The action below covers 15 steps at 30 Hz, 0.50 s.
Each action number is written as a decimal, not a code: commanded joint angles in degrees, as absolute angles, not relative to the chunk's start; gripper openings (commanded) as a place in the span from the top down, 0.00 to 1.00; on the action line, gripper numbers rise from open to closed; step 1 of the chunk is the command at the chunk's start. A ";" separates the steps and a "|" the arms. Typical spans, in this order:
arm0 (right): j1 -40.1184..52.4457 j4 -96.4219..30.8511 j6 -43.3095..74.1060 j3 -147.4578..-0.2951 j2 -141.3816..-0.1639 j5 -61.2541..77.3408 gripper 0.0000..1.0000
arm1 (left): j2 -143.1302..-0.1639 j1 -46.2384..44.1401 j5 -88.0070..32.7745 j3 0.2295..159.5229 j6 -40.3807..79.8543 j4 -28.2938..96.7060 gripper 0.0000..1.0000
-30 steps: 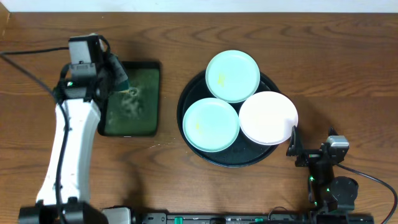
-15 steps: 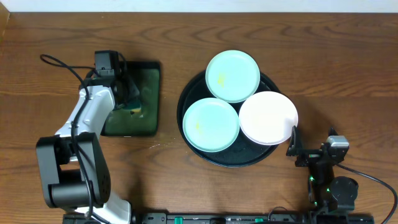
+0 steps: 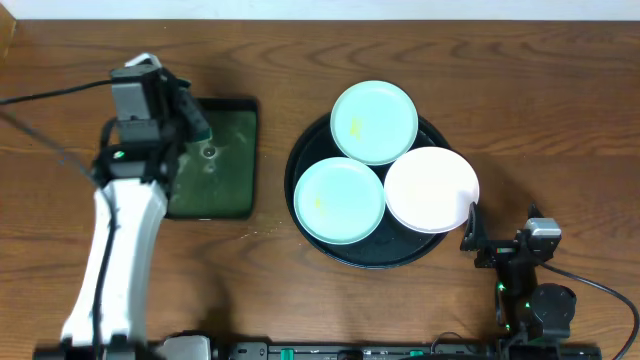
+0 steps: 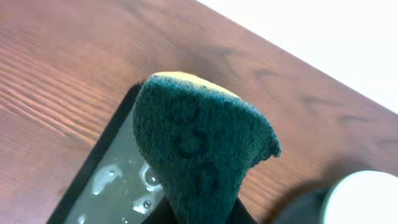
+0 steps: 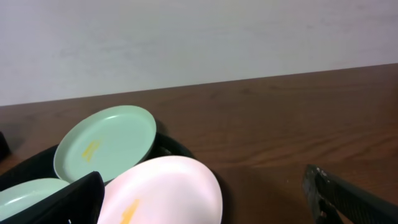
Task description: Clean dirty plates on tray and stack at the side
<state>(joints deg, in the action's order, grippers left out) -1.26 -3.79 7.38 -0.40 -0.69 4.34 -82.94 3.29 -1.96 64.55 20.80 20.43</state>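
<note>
The left gripper was clenched on a dark green sponge, poised over the top left corner of the rectangular tray of soapy water. From the sponge the round tray lay at about three o'clock, well apart across bare wood. The upper mint plate sat almost straight along that line. The lower mint plate was nearer four o'clock and looked the closest. Both carried yellow smears. The white plate was farthest from the sponge, overhanging the rim just beside the right gripper, whose jaws were spread wide and held nothing. The coming wipe probably called for a rightward carry by the left arm.
</note>
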 commanded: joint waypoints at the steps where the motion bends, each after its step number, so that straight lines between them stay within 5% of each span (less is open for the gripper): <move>1: -1.04 -4.03 7.01 -0.32 -0.38 4.34 0.01 | -93.45 3.36 1.74 59.29 20.82 18.52 0.93; 9: -1.04 -4.03 7.01 -0.32 -0.38 4.34 0.01 | -89.06 4.47 -7.14 67.26 21.21 29.65 0.93; 15: -1.04 -4.03 7.01 -0.32 -0.38 4.34 0.01 | -74.52 3.73 -7.14 69.01 35.94 33.06 0.93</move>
<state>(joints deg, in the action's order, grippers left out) -1.26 -3.79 7.38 -0.40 -0.69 4.34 -80.27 4.25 -6.04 67.59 27.07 31.99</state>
